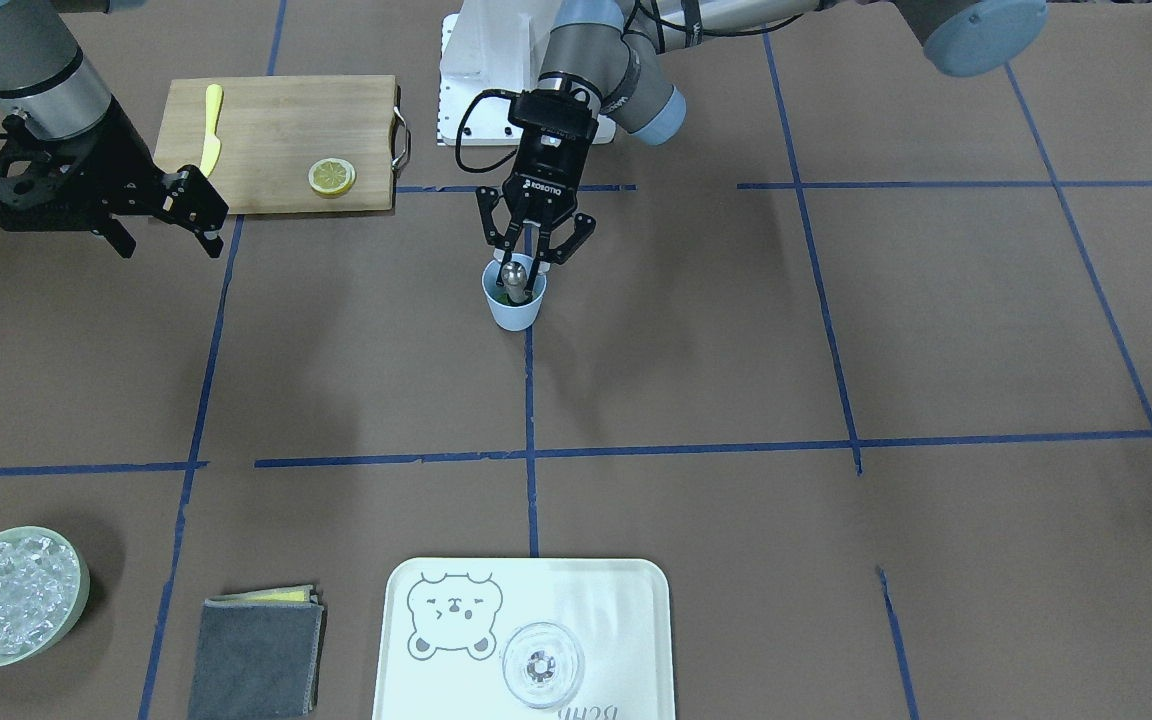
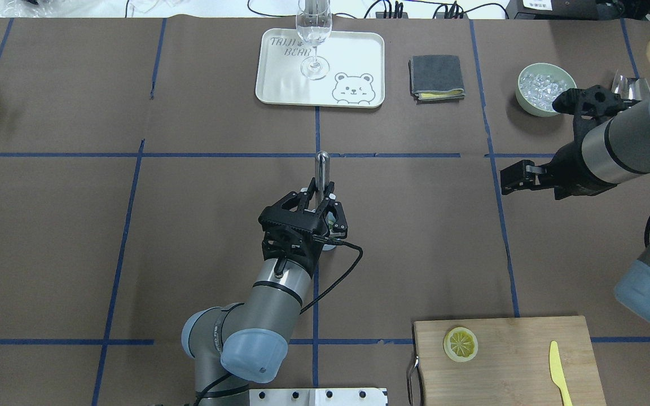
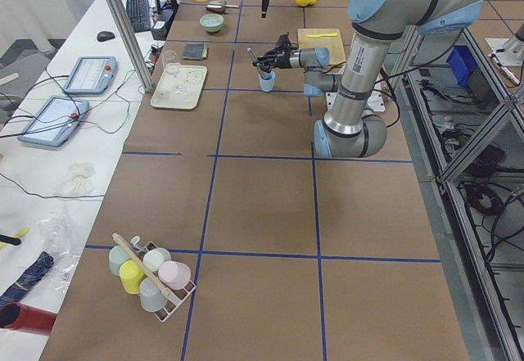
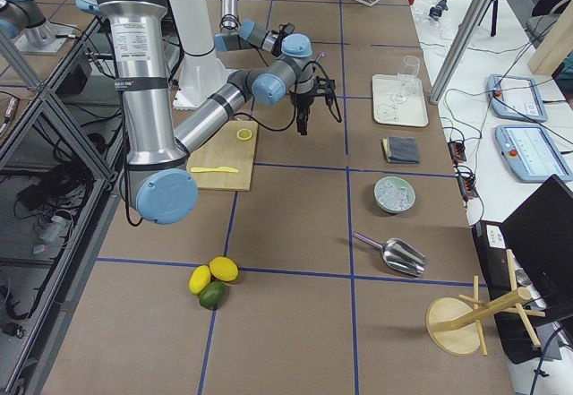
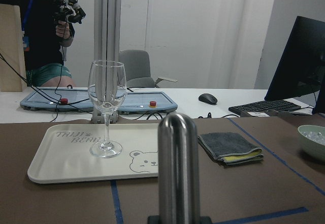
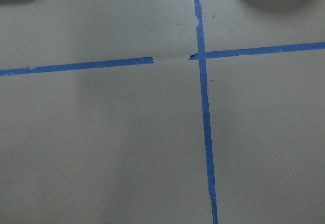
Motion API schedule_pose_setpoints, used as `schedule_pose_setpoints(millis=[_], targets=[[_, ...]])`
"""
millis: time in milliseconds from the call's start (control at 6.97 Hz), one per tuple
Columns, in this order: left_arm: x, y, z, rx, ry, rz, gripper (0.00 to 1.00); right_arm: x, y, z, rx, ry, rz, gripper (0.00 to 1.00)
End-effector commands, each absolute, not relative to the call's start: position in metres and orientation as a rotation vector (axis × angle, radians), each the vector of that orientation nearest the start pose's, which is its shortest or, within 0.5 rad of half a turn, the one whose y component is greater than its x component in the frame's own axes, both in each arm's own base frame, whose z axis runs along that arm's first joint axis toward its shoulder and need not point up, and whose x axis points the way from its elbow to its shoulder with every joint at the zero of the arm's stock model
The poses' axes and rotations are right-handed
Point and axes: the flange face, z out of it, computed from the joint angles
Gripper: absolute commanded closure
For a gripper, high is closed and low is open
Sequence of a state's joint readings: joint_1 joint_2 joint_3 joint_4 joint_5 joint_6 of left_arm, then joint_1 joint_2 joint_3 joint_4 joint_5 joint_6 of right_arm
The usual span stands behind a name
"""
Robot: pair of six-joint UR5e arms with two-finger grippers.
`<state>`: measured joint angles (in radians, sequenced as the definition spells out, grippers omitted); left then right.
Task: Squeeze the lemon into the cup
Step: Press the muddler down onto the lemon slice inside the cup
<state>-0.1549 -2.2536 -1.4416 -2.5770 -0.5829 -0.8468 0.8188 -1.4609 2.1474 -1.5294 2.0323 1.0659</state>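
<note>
Left gripper [image 1: 528, 248] is closed on a metal muddler [image 1: 513, 271], gripping its shaft from the side directly above the cup [image 1: 514, 312], with the muddler's lower end down inside. Cup contents: a dark greenish-yellow patch at the bottom, judged to be the lemon [image 1: 505, 297], though it is too small to confirm. Right gripper [image 1: 168, 245] stands well apart from the cup, fingers spread, holding nothing. A second slice [image 1: 332, 177] lies on the chopping board [image 1: 266, 120], off to the cup's side nearer the right arm. Recommendation for the pressing step: drive the muddler straight down on the slice and keep the load centred, since nothing steadies the light cup and it could tip or slide. Twist lightly rather than lever against the cup wall. View comparison: only the front-facing camera looks into the cup mouth. Overhead, the gripper body covers the cup and just the muddler's rounded top clears it. The left-end camera shows the muddler leaning off vertical. The left wrist camera shows that rounded top to the right of the wine glass [image 5: 106, 107], and no cup.
</note>
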Motion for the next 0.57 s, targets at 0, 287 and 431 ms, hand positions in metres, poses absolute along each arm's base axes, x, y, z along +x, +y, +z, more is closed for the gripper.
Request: schedule_pose_setpoints(millis=[0,287,431], targets=[[0.6182,-0.3146,0.1887,1.268,0.928,-0.318,1.0,-0.2652,-0.4138,0.3355,0.091,-0.837,0.128,0.0],[0.6177,-0.3135,0.1885,1.268,0.929,-0.317,1.0,-0.266,-0.4135,0.3348,0.091,-0.838,0.126,0.0],[0.6149,-0.3131,0.185,1.269,0.937,-0.322,1.0,-0.2654,-0.4139,0.3348,0.092,-0.838,0.128,0.0]])
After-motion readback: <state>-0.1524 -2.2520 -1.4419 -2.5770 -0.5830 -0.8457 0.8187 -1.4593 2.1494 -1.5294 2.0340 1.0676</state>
